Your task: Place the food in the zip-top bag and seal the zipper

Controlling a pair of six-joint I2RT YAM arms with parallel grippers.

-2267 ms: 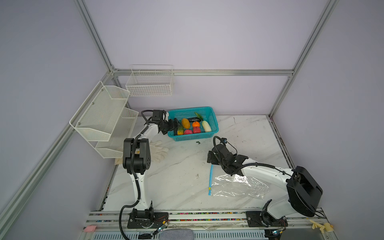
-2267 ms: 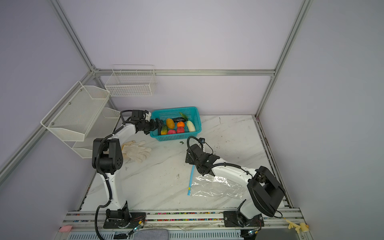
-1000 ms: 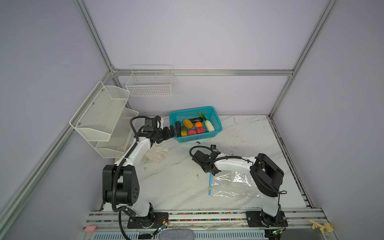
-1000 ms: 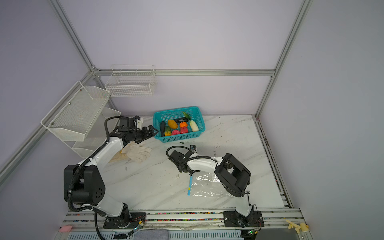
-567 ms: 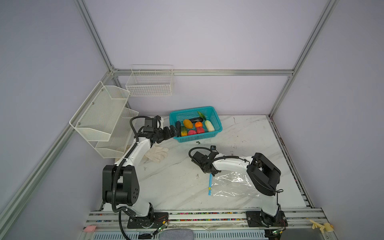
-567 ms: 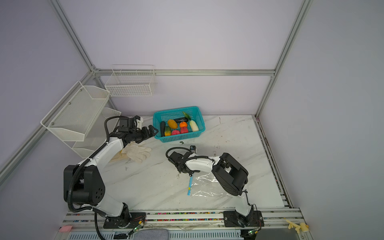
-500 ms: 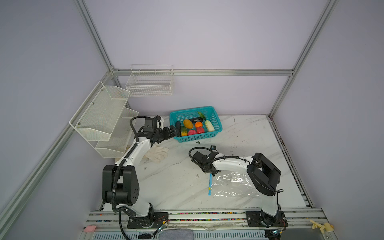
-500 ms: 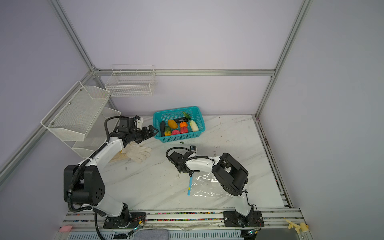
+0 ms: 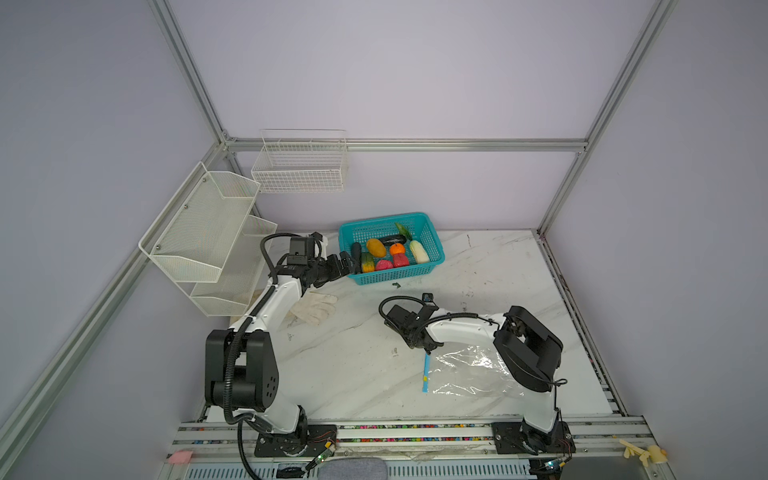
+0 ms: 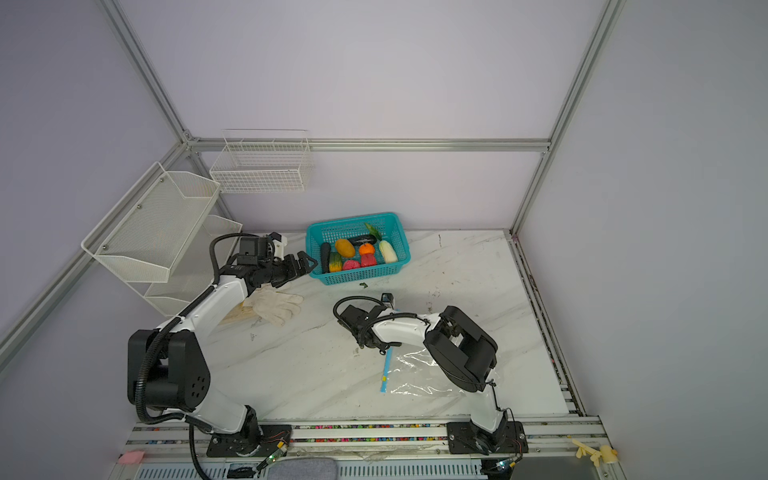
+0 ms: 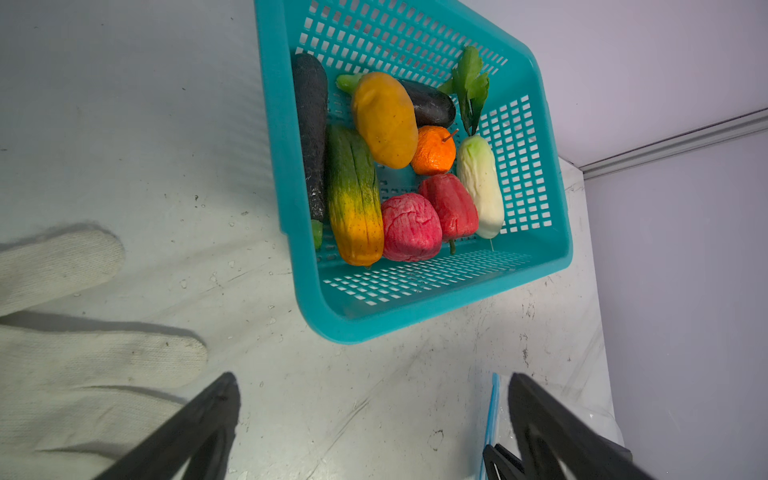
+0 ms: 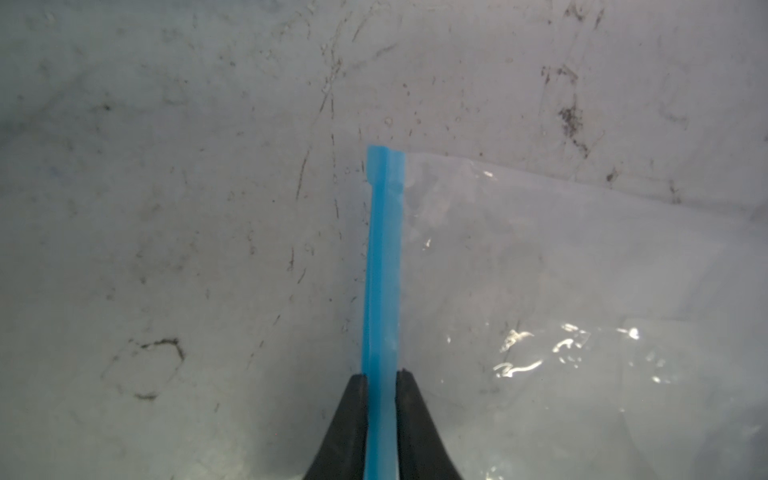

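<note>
R hand (image 12: 381,375) in tight pinch on thin blue zipper (image 12: 382,257) of glossy crinkly bag (image 12: 561,270); L hand (image 11: 372,380) wide-spread.

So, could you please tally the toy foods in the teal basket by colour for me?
Dark pieces: 2
Green-yellow piece: 1
Yellow-orange piece: 1
Orange piece: 1
White piece: 1
Red piece: 1
Pink piece: 1
Total: 8
</note>
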